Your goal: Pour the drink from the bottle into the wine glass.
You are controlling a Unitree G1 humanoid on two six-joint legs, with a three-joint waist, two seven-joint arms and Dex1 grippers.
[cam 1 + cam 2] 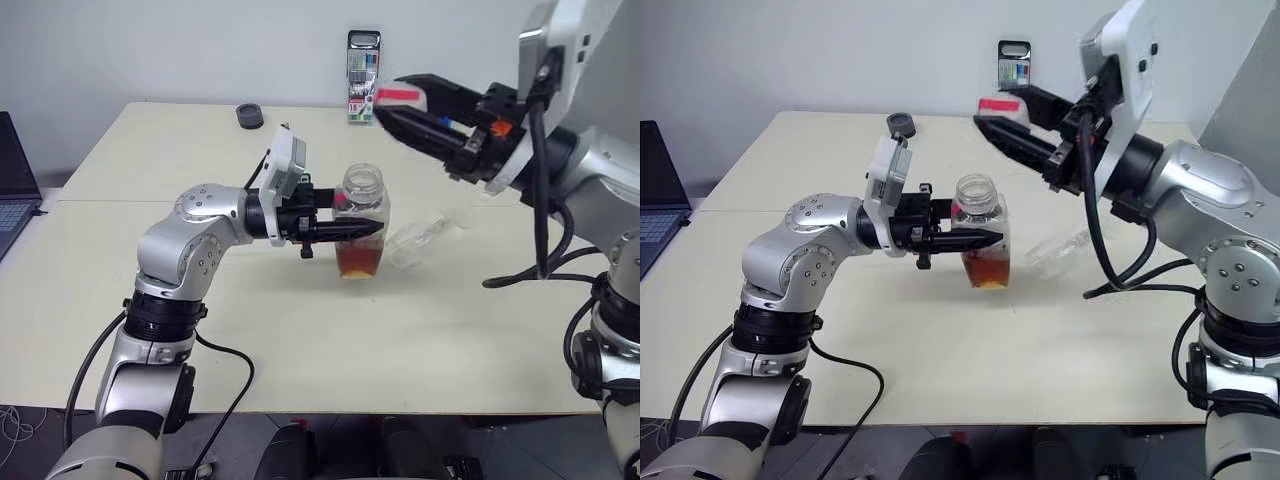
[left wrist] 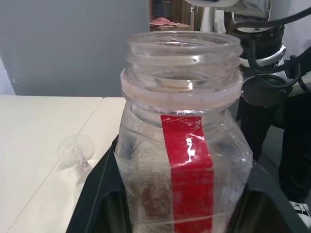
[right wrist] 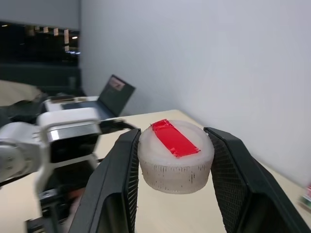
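Pale grey wall stands behind the cream counter (image 1: pixel 300 330). Near the counter's middle the left gripper (image 1: pixel 345 229) reaches in level from the left side, its jaws pressed on the body of the bottle (image 1: pixel 361 222), one finger on each side, as the left wrist view shows. The bottle stands upright with its mouth open and uncapped, a red strip running down its side. The drink (image 1: pixel 358 260) fills only the lowest part of the bottle. I cannot tell whether the bottle's base rests on the counter or hangs just above it.

Just beside the bottle, toward the right edge, the glass (image 1: pixel 425 236) lies on its side on the counter, its round foot (image 2: pixel 75 147) and thin stem showing behind the bottle in the left wrist view.

Above and toward the far right, well clear of the counter, the right gripper (image 1: pixel 400 108) hangs in the air with its jaws partly spread and clamped on the cap (image 3: pixel 175 156). The cap is whitish with a red patch on top, and each black finger touches its ribbed side.

At the far edge stand a pen case (image 1: pixel 363 62), upright against the wall, and a small dark round thing (image 1: pixel 250 115). A laptop (image 1: pixel 14 180) sits beyond the left edge.
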